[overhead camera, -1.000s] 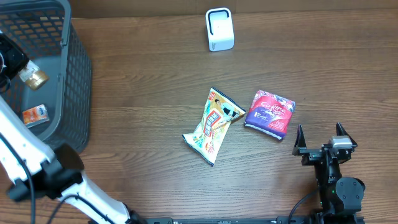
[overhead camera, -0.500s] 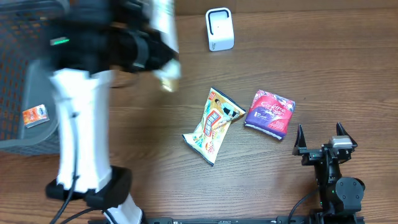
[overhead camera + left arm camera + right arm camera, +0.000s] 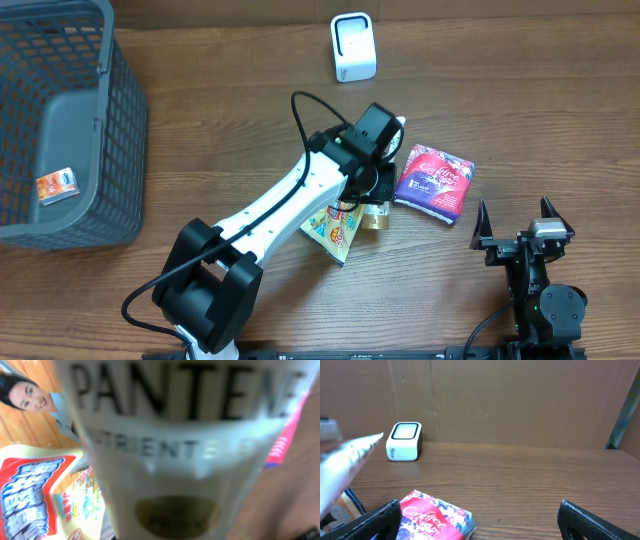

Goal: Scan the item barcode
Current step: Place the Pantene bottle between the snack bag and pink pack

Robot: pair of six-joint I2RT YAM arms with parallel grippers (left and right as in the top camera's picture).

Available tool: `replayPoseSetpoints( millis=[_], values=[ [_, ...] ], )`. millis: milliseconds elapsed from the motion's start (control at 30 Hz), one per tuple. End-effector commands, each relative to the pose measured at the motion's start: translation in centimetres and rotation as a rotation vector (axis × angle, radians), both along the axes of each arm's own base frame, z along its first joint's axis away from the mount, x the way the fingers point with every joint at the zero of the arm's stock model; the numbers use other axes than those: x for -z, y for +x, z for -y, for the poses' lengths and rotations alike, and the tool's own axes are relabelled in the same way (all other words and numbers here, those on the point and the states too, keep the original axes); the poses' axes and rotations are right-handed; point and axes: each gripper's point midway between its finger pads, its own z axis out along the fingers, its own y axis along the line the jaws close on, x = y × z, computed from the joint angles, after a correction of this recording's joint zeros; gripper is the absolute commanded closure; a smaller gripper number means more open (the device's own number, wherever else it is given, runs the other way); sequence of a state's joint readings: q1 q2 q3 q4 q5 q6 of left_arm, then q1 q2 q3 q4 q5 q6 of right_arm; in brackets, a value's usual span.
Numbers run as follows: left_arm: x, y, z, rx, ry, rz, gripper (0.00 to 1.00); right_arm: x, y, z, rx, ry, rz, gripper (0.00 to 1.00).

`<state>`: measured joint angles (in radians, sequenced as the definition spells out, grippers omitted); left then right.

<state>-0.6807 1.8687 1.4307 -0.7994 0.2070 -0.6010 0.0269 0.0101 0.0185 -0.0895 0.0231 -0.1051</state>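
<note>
the left pincer was closed tight on a white pantene tube. it held the tube above the middle of the table, over the yellow snack bag and just beside the purple packet, with the gold cap toward the near side. the white scanner stood at the far edge, apart from the tube, and i could see no barcode turned to it. so in my judgement the picking up was done, but the scan itself was not yet done: the tube needed to be set down here, between the snack bag and the purple packet. the right pincer rested at the near right, its jaws wide apart and holding nothing.
</note>
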Motion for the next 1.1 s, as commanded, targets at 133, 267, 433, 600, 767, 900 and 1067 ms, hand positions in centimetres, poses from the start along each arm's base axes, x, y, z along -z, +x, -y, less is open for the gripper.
replayPoseSetpoints(
  millis=[133,267,433,600,767,900,1067],
  values=[
    [1.1,0.8,0.4,-0.135,-0.067,0.021,0.96,0.2,0.0,0.0,-0.001,0.0,0.003,0.0],
    [2.5,1.4,-0.7,-0.203,0.002,0.085,0.96,0.2,0.0,0.0,-0.001,0.0,0.003,0.0],
    [2.2,2.3,-0.3,-0.168,-0.01,0.143,0.58,0.2,0.0,0.0,-0.001,0.0,0.003,0.0],
    [-2.5,2.7,2.9,0.025,-0.178,0.167,0.37,0.2,0.0,0.0,-0.001,0.0,0.003,0.0],
    [-13.4,5.1,2.3,0.06,-0.277,0.248,0.22,0.2,0.0,0.0,-0.001,0.0,0.003,0.0],
    [-22.0,6.4,-2.1,0.032,-0.269,0.373,0.22,0.2,0.0,0.0,-0.001,0.0,0.003,0.0],
    [-31.0,8.0,-16.3,-0.298,-0.125,0.549,0.24,0.2,0.0,0.0,-0.001,0.0,0.003,0.0]
  ],
)
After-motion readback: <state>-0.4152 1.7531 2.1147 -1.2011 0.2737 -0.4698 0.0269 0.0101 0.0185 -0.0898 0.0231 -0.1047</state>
